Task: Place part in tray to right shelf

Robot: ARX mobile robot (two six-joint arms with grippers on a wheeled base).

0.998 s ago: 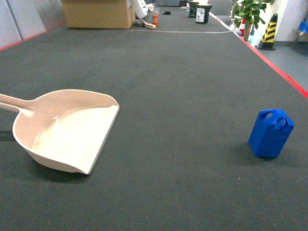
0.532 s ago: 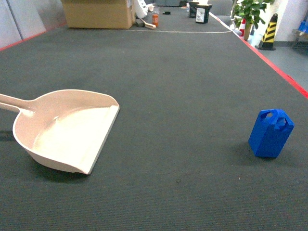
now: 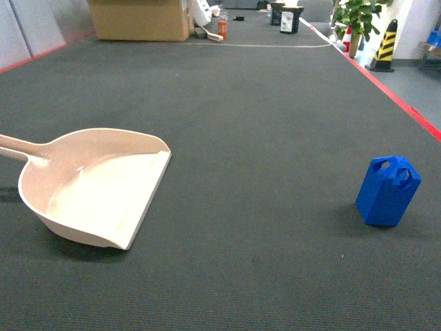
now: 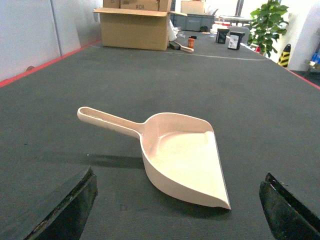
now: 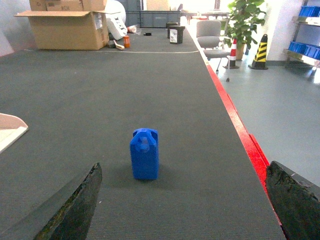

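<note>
Black fingertips frame the bottom corners of each wrist view, so both grippers stand spread wide with nothing between them: the left gripper (image 4: 177, 210) faces the tray (image 4: 182, 160), the right gripper (image 5: 182, 200) faces the part (image 5: 144, 153). Neither arm shows in the head view.

Dark ribbed carpet (image 3: 262, 138) carries everything. The part (image 3: 387, 191) stands upright on its short base at the right, its looped end on top, well apart from the tray (image 3: 96, 186) at the left, which lies with its flat lip toward the middle and its handle running off the left edge.

Risks from here, as a judgement. The part is tall on a small footing — a finger that meets it off-centre, or jaws that close before they straddle it, would likely knock it over or push it away. It also sits toward the red strip (image 5: 240, 130) that edges the carpet, so a shove to the right could send it over that line. The tray is shallow and glossy with an open lip; a part released high or near the lip may slide or bounce out, and tilting the tray forward when it is lifted would spill it.

Far back stand a cardboard box (image 3: 141, 19) and a potted plant (image 3: 358, 17); a shelf can be made out at the far right.
</note>
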